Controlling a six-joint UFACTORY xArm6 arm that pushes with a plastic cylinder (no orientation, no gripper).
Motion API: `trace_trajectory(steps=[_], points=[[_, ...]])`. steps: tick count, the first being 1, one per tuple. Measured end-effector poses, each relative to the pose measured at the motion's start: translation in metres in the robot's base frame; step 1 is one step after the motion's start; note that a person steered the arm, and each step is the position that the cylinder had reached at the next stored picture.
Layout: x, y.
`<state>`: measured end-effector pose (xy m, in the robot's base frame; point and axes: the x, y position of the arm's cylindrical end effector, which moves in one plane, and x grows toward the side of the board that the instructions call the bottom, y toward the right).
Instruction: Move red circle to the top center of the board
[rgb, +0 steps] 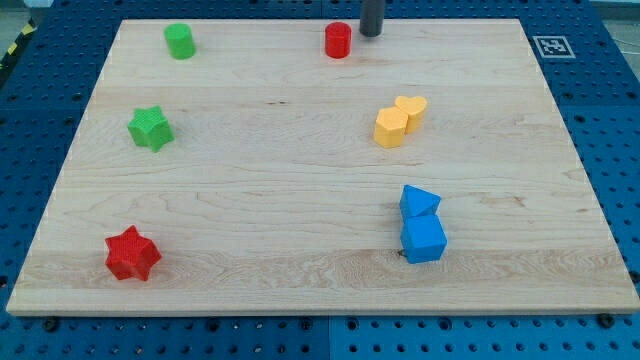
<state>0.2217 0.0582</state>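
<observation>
The red circle stands near the view's top edge of the wooden board, close to the centre. My tip is just to the view's right of the red circle, a small gap apart from it. The rod comes down from the view's top edge.
A green circle is at the top left, a green star below it, a red star at the bottom left. A yellow hexagon touches a yellow heart. A blue triangle touches a blue cube.
</observation>
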Motion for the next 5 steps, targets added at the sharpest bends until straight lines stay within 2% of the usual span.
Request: trace_trajectory(steps=[3, 5], points=[[-0.007, -0.004], [0.028, -0.015]])
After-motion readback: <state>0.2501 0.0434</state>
